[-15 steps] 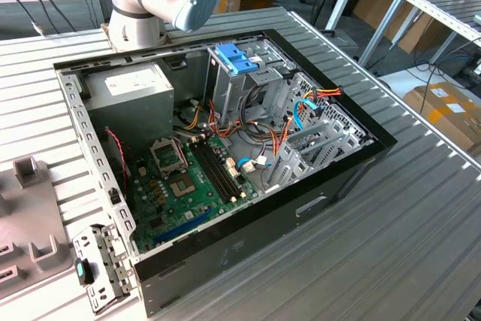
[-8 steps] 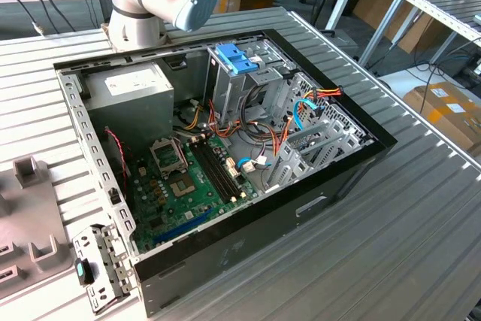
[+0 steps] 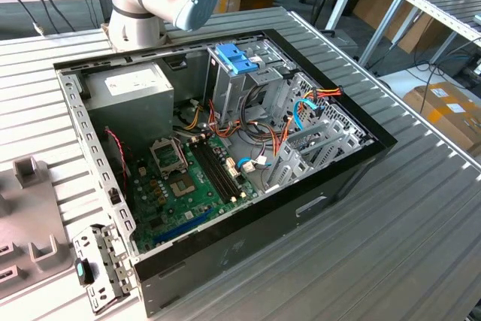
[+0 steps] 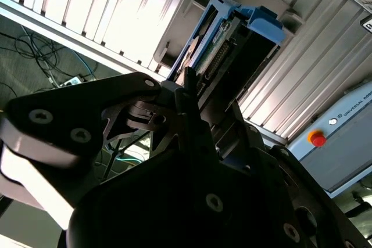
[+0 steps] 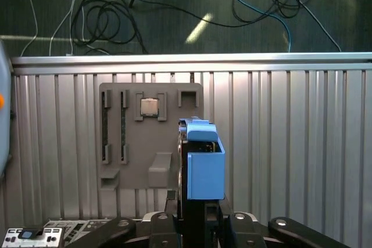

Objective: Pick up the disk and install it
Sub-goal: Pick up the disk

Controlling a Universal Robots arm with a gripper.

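The gripper (image 5: 199,206) is matt black metal studded with round bolt heads, and its jaws are closed tight on the upper end of the disk (image 5: 202,158), which stands on edge between them. The disk is a flat rectangular slab wrapped in a smooth light-blue plastic carrier rail with a boxy, squared-off end. The second wrist view shows along one side the dark body and a green circuit-board edge with a row of fine connector pins. It sits over the ribbed, silvery metal surface (image 5: 290,143), at the edge of a flat grey moulded fixture plate (image 5: 122,137) with slots and pockets, one holding a square metal-capped processor chip (image 5: 150,107). Whether the disk touches the plate I cannot tell. In the exterior view an open black computer case (image 3: 301,208) lies on the same ribbed surface, showing a green motherboard (image 3: 188,186), bundled coloured wires and a perforated metal drive cage topped by a blue plastic bracket (image 3: 235,58).
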